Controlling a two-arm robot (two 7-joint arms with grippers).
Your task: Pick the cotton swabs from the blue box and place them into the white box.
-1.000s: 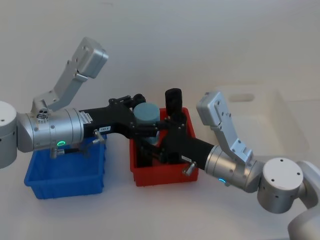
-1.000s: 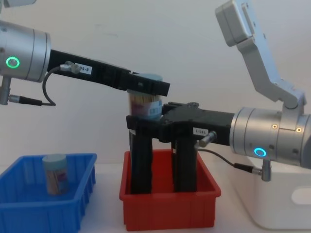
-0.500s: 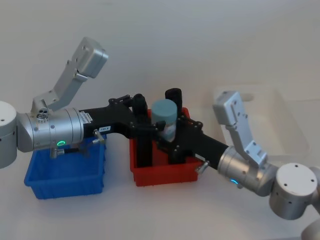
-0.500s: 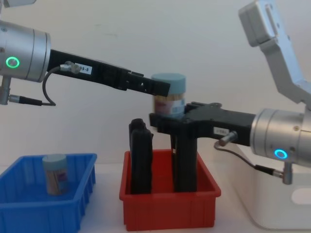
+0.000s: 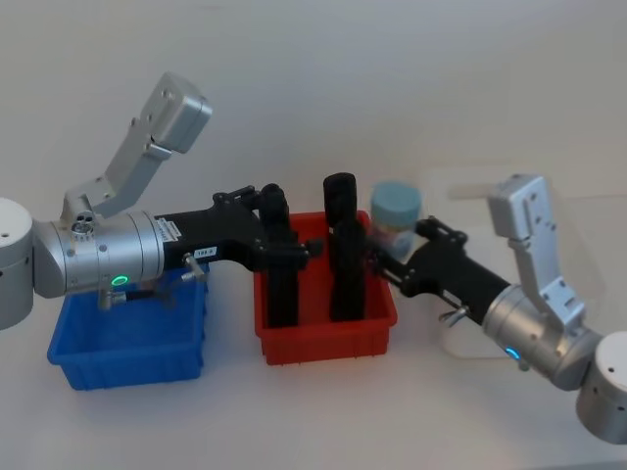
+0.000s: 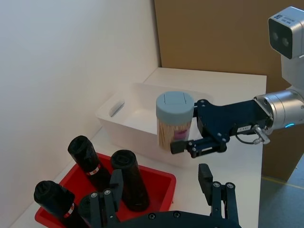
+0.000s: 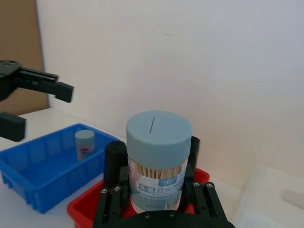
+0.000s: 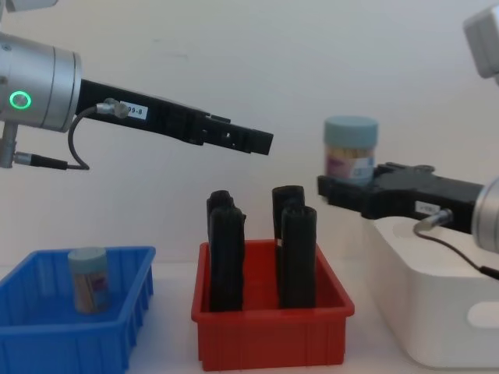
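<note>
R gripper [image 8: 348, 189] clamped on swab jar [image 8: 351, 146], jar upright, held in air by 9 o'clock rim of white box [image 8: 437, 319]. L gripper [image 8: 261, 142] spread wide, empty, above red bin [image 8: 273, 343]. 2nd jar [image 8: 88, 279] stands in blue box [image 8: 39, 347], at 9 o'clock of red bin.

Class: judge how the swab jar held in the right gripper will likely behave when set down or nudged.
Probably stiff: the cotton swab jar holds its round shape in the right gripper. Likely light, being packed with thin sticks. Its smooth cylinder would probably roll if tipped. The left gripper hangs open over the red bin.
</note>
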